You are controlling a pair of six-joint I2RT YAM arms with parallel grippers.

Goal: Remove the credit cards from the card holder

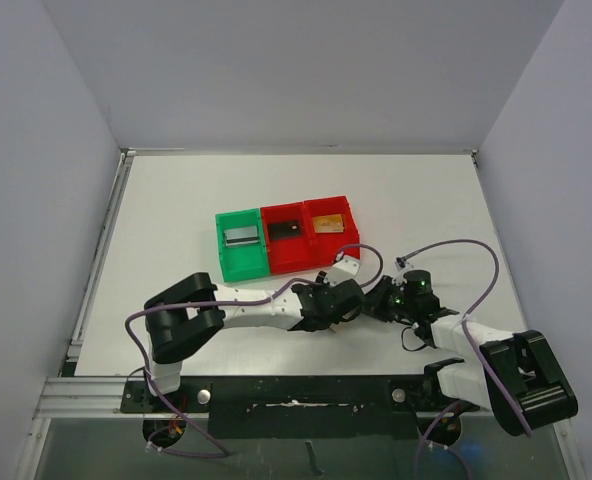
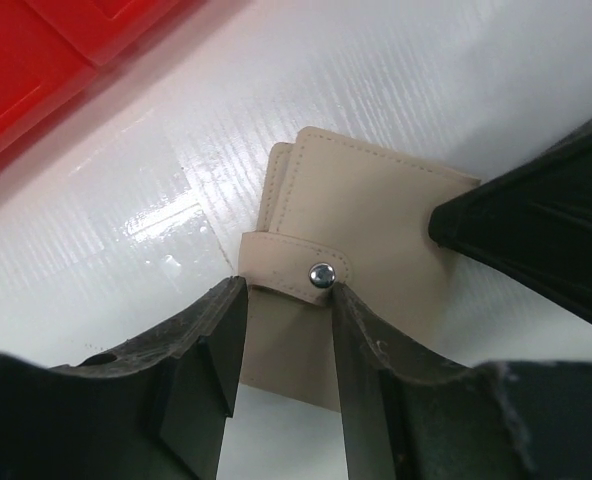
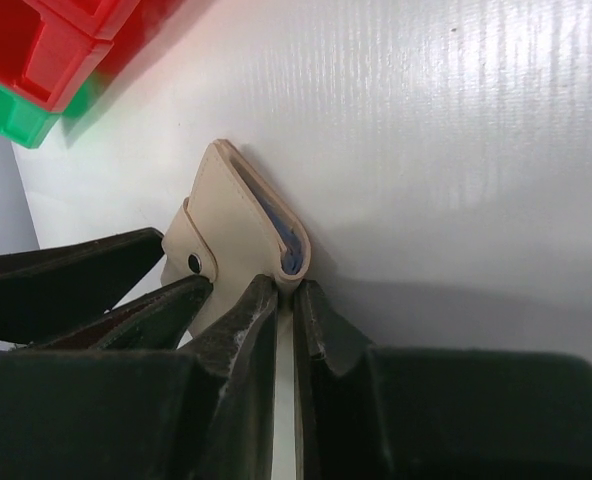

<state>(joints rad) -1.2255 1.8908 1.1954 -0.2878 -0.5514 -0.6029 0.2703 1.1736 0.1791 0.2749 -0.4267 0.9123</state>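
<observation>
The card holder (image 2: pixel 376 200) is a tan folded wallet with its snap tab closed, held up off the table between both arms (image 1: pixel 347 264). My left gripper (image 2: pixel 288 300) has its fingers apart at the tab strap. My right gripper (image 3: pixel 288 290) is shut on the wallet's folded edge (image 3: pixel 231 220), where light-blue lining shows. The right gripper's black finger (image 2: pixel 536 230) touches the wallet's right corner. A silver credit card (image 1: pixel 242 237), a black one (image 1: pixel 286 229) and a gold one (image 1: pixel 325 224) lie in the bins.
A green bin (image 1: pixel 226 258) and two red bins (image 1: pixel 292 262) stand in a row just beyond the grippers, with the right-hand red bin (image 1: pixel 350 214) nearest the wallet. Purple cables loop beside both arms. White walls enclose the table.
</observation>
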